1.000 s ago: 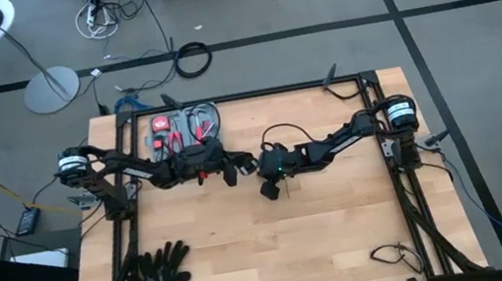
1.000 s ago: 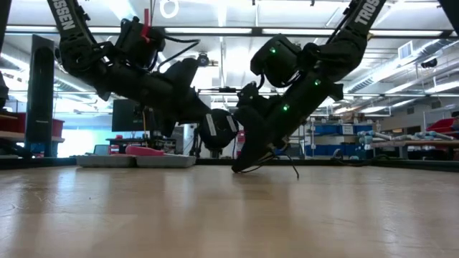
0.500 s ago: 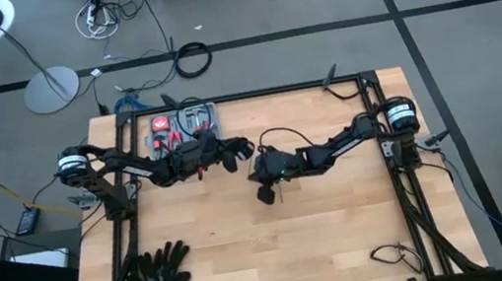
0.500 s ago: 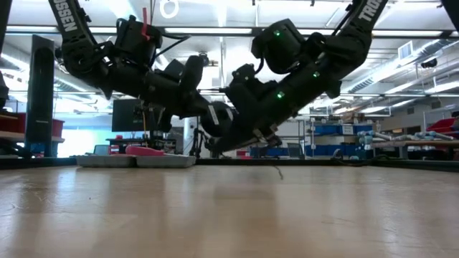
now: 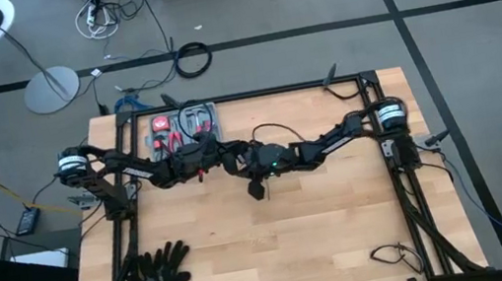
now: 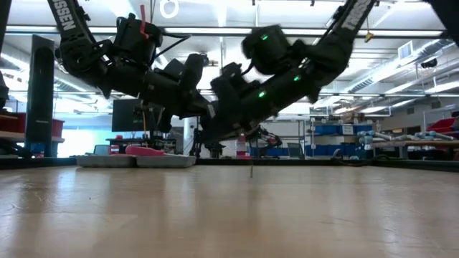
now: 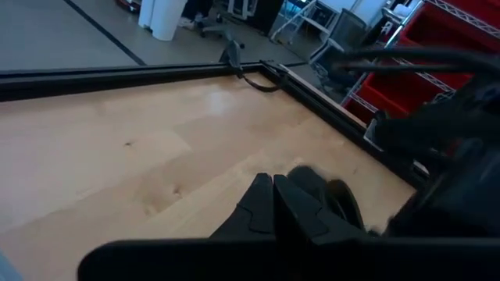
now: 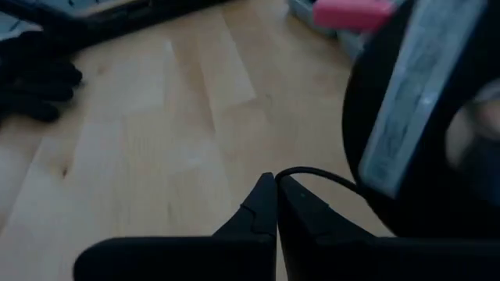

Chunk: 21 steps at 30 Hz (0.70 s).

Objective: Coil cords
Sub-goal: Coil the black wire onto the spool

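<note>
Table: wood top [image 5: 275, 236], arms meet mid-back.
L gripper [image 7: 273, 195]: shut.
R gripper [image 8: 276, 195]: pinched on cords [image 8: 312, 173].
Tip: wind slow, keep wire taut.

Two arms [image 5: 135, 165], one cord [image 8: 316, 175], one tray [image 5: 186, 125].

The two arms are meeting over the middle of the table [image 5: 345, 236], toward its back; the left gripper [image 5: 236, 156] is sitting just left of the right gripper [image 5: 256, 160]; a tray [image 5: 185, 123] is lying behind the left arm; gloves [image 5: 159, 274] are lying at the front left corner.
</note>
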### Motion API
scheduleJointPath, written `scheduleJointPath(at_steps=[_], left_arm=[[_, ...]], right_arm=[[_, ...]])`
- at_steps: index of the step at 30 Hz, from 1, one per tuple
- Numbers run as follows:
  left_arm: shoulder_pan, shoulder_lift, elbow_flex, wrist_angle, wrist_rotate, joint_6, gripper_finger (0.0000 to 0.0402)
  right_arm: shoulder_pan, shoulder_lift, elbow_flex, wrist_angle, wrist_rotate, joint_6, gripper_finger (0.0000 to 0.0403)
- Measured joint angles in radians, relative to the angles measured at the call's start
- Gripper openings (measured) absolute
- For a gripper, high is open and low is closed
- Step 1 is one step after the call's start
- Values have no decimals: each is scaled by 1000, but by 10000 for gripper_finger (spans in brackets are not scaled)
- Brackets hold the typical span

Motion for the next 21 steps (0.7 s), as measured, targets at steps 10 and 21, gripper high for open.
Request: scheduleJointPath(at_steps=[10, 21], left_arm=[[-15, -6, 4, -91, -18, 33, 1], [-32, 1, -1, -178, -20, 79, 1]], right_arm=[[14, 38, 75, -16, -58, -37, 0], [-4, 11, 78, -133, -17, -10, 0]])
